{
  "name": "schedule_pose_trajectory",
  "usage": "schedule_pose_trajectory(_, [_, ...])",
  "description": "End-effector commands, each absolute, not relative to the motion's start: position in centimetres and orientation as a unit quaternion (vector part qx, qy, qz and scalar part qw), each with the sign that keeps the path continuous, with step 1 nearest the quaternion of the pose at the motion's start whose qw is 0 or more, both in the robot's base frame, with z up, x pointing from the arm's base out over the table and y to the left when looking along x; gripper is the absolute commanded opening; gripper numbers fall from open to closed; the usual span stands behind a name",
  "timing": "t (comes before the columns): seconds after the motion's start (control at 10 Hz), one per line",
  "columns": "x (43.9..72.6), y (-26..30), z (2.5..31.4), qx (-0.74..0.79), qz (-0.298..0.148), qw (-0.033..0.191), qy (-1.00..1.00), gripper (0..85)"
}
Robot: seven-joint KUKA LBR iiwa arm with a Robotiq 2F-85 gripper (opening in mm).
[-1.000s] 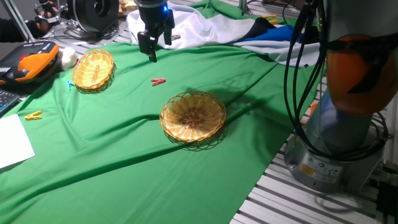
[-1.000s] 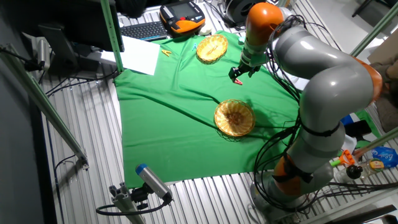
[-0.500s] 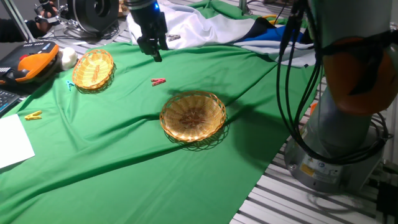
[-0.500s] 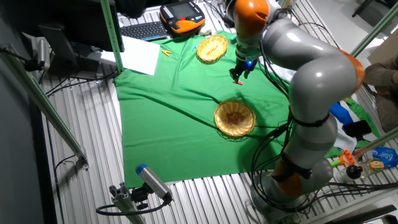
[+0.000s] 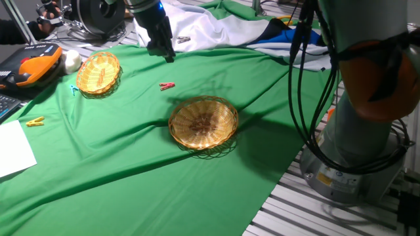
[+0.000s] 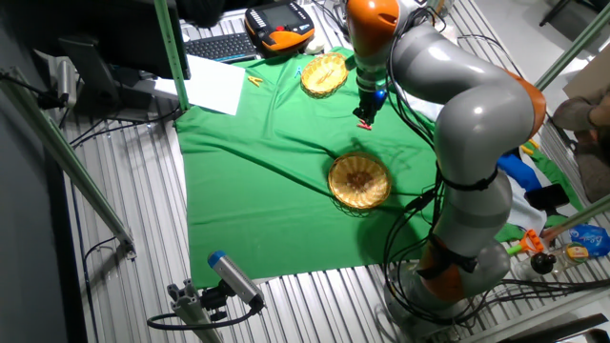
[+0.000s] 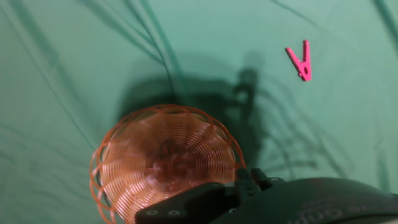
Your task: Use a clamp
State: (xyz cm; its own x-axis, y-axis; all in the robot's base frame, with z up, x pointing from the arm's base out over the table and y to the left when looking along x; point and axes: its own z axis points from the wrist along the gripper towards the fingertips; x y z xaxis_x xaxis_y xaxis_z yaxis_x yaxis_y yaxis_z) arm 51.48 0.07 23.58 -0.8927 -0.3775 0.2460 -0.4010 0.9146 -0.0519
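Observation:
The clamp, a tiny red clip [image 5: 167, 85], lies flat on the green cloth [image 5: 131, 151] between two wicker baskets. My gripper [image 5: 165, 52] hangs above the cloth, behind the clip and clear of it, fingers pointing down and nearly closed, holding nothing. In the other fixed view the gripper [image 6: 368, 107] is just above the clip [image 6: 363, 124]. In the hand view the clip [image 7: 300, 62] lies at the upper right with its legs spread, and the hand's dark housing [image 7: 280, 202] fills the bottom edge.
One wicker basket [image 5: 203, 122] stands in the middle of the cloth, and another [image 5: 98, 72] stands at the far left. A yellow clip [image 5: 34, 121] and a cyan clip [image 5: 74, 90] lie at the left. White paper [image 5: 13, 147] and an orange pendant [image 5: 29, 65] are nearby. A basket [image 7: 166, 163] shows in the hand view.
The gripper has turned in place. The clip and baskets have not moved.

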Motion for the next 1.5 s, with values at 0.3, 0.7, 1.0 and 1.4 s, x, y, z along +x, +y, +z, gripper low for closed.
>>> schedule_pose_trajectory(0.3, [51.48,0.06,23.58,0.168,0.034,0.076,-0.982,0.0])
schedule_pose_trajectory(0.7, [51.48,0.06,23.58,0.114,0.087,0.051,-0.988,0.0])
schedule_pose_trajectory(1.0, [51.48,0.06,23.58,0.099,0.097,0.019,-0.990,0.0])
schedule_pose_trajectory(1.4, [52.40,0.08,22.99,0.101,0.090,0.037,-0.990,0.0])
